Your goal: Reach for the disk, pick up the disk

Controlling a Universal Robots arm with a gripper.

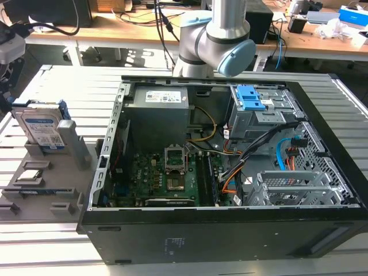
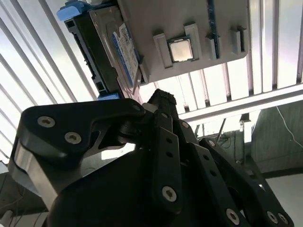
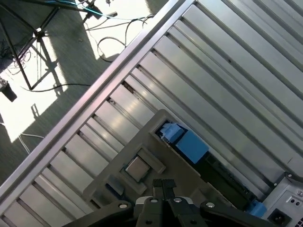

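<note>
In both wrist views the gripper (image 3: 164, 183) has its two fingertips (image 2: 163, 98) pressed together, closed with nothing between them. It hangs over the grey holder (image 3: 156, 124), near the disk (image 3: 191, 145) but apart from it.

In the exterior view, the black computer case (image 1: 201, 238) lies open on the ribbed metal table (image 1: 34, 256) in the lower part of the frame. Inside it are the green motherboard (image 1: 152, 178) and, further back, the power supply (image 1: 158, 112) with a white label whose print is too small to read. To the upper right of it sit the blue drive brackets (image 1: 250, 96).

At the exterior view's left the holder carries a small square chip (image 1: 29, 175). Behind the chip the disk (image 1: 39, 127) stands upright in a slot, its white-and-blue barcode label facing the camera and blue rails on its sides. The second wrist view shows the same label on the disk (image 2: 116, 45), but its writing is not readable. The tall case wall stands between the holder and the inside of the case.

Behind the case the grey arm (image 1: 215, 34) rises at the top centre, and behind it are wooden desks (image 1: 322, 40) with cables.
</note>
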